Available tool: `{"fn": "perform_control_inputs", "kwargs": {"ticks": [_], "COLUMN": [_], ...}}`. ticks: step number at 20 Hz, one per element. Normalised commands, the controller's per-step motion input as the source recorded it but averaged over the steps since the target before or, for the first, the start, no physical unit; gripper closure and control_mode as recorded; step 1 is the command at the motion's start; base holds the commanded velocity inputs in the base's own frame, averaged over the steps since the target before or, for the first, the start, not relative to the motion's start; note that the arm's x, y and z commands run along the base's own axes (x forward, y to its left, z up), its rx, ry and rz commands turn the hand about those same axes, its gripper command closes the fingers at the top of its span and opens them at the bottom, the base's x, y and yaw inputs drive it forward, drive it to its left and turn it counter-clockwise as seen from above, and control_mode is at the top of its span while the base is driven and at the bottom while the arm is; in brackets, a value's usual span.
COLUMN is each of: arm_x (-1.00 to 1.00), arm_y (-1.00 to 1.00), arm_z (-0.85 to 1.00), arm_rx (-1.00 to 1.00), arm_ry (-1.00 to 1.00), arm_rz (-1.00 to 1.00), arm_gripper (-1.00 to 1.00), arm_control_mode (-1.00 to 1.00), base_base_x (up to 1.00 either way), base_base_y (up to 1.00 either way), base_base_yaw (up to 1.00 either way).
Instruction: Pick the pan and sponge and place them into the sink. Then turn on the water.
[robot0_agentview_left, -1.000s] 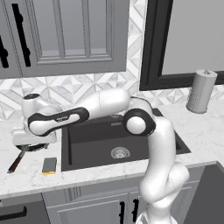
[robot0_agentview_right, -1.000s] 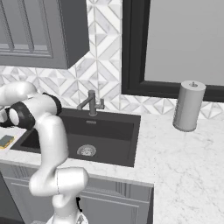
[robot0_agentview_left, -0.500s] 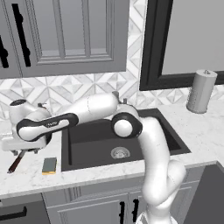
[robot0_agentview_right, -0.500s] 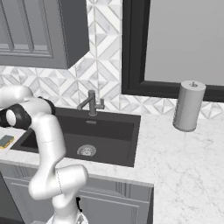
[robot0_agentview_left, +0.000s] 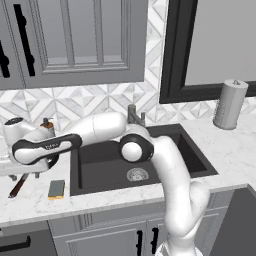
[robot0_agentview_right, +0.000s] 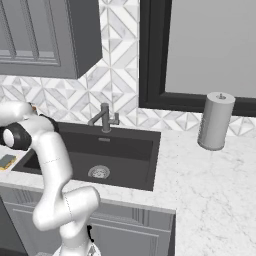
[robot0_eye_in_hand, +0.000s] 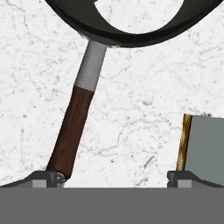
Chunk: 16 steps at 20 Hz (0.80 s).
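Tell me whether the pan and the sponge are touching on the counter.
Apart. In the hand view, bare white counter separates the pan's handle from the sponge, and the pan's rim sits well above the sponge's top edge.

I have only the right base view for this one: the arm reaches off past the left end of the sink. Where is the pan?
Observer: The hand view shows the pan on the counter ahead of the jaws, its handle running back toward one fingertip.
Operator: Is anything gripped?
Observer: No. The jaws stand wide open, with bare counter between them.
Operator: How does the sponge sit relative to that handle?
Observer: In the left base view the sponge lies flat by the front left corner of the sink, apart from the handle.
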Motion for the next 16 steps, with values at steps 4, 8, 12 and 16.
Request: {"fn": "perform_control_inputs", "kwargs": {"ticks": [4, 8, 12, 16], "arm_x": [0.04, 0.03, 0.04, 0.05], "arm_y": [0.10, 0.06, 0.11, 0.16], "arm_z": [-0.30, -0.23, -0.16, -0.11], "arm_rx": [0.00, 0.00, 0.00, 0.00], "arm_ry": [0.00, 0.00, 0.00, 0.00], "arm_rz": [0.00, 0.00, 0.00, 0.00], "arm_gripper": [-1.00, -1.00, -1.00, -1.00], "arm_control_mode": [-1.00, -1.00, -1.00, -1.00], "base_base_x": [0.00, 0.00, 0.00, 0.00], "base_base_y": [0.00, 0.00, 0.00, 0.00], "base_base_yaw": [0.00, 0.00, 0.00, 0.00]}}
